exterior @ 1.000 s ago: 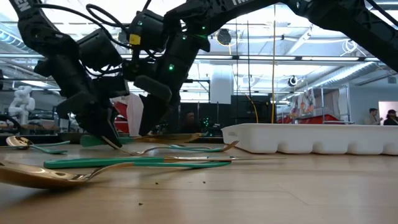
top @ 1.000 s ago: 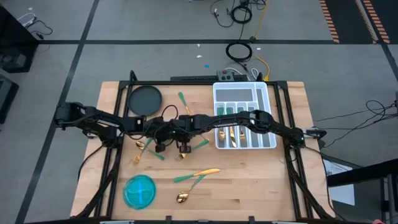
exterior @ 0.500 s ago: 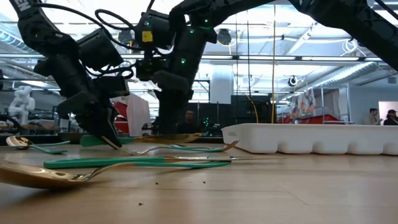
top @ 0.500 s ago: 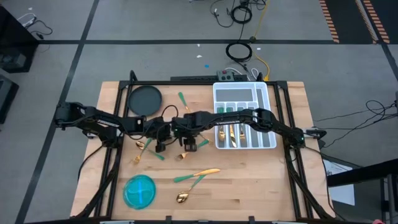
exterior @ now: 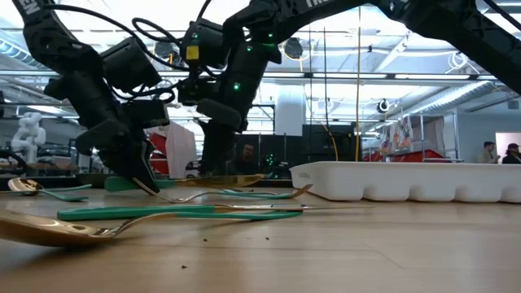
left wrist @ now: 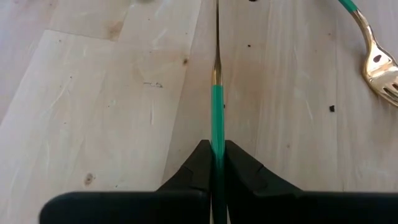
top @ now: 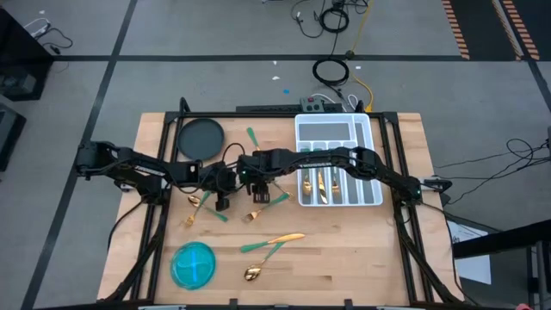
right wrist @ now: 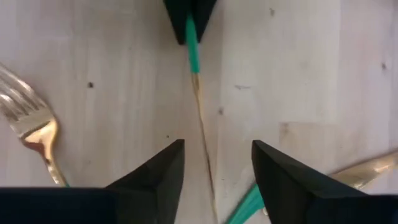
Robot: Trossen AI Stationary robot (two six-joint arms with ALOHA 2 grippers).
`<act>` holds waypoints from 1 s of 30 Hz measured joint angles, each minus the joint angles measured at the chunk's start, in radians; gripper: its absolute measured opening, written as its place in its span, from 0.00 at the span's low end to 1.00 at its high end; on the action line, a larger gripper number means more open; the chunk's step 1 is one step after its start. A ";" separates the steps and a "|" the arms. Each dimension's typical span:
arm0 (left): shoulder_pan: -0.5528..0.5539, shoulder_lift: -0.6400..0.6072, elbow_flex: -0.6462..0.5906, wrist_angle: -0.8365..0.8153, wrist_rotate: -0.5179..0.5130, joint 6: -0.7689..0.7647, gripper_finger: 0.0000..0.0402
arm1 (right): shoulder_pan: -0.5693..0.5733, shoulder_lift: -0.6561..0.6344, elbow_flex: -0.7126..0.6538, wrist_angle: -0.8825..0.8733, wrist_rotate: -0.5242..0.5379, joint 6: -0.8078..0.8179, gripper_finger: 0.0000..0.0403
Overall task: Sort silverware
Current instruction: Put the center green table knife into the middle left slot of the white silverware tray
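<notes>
The silverware lies scattered on the wooden table: a fork point(top: 194, 205) at the left, a teal-handled piece point(top: 251, 138) at the far side, a knife point(top: 274, 244) and a spoon point(top: 252, 273) near the front. My left gripper point(left wrist: 217, 158) at mid-table is shut on a knife point(left wrist: 217, 93). The knife's thin gold blade point(right wrist: 200, 118) runs out between the fingers of my open right gripper point(right wrist: 217, 155), which hangs just above it without touching. More pieces lie in the white tray point(top: 366, 138). My left gripper pinches the knife's teal handle point(left wrist: 217, 124) between its two fingers, from the table's left, slanting down, the fingers lying along the handle. The knife stands on edge and points straight out past the fingertips. Whether its tip rests on the table I cannot tell.
A blue bowl point(top: 193, 263) stands at the front left and a dark round plate point(top: 200, 138) at the far left. A fork point(right wrist: 31, 134) and a teal handle point(right wrist: 245, 202) lie close beside my right gripper. Bare wood shows at the front right.
My right gripper has gone a little toward the table's far edge and slightly up, staying over the knife's blade. My left gripper and the knife have kept still.
</notes>
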 joint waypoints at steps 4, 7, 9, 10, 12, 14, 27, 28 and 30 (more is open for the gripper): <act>0.000 0.000 0.000 0.000 -0.002 0.002 0.05 | -0.001 0.000 0.000 0.028 -0.040 -0.026 0.37; 0.000 0.000 0.000 0.000 -0.002 0.002 0.05 | -0.002 0.012 0.000 0.031 -0.056 -0.024 0.38; 0.000 0.000 0.000 0.000 -0.002 0.002 0.05 | -0.006 0.026 -0.009 0.023 -0.055 -0.024 0.41; 0.000 0.000 0.000 0.000 -0.002 0.002 0.05 | -0.008 0.029 -0.014 0.020 -0.055 -0.020 0.42; 0.000 0.000 0.000 0.000 -0.002 0.002 0.05 | -0.011 0.032 -0.029 0.007 -0.057 -0.012 0.46; 0.000 0.000 0.000 0.000 -0.003 0.004 0.05 | -0.016 0.031 -0.040 0.003 -0.057 -0.008 0.48; 0.000 0.000 0.000 0.004 -0.005 0.001 0.05 | -0.036 0.031 -0.048 -0.067 -0.051 -0.025 0.09; 0.000 0.000 0.000 0.004 -0.005 0.001 0.05 | -0.034 0.032 -0.049 -0.069 -0.050 -0.032 0.05; 0.000 0.000 0.000 0.006 -0.005 0.000 0.05 | -0.030 0.033 -0.048 -0.070 -0.040 -0.034 0.02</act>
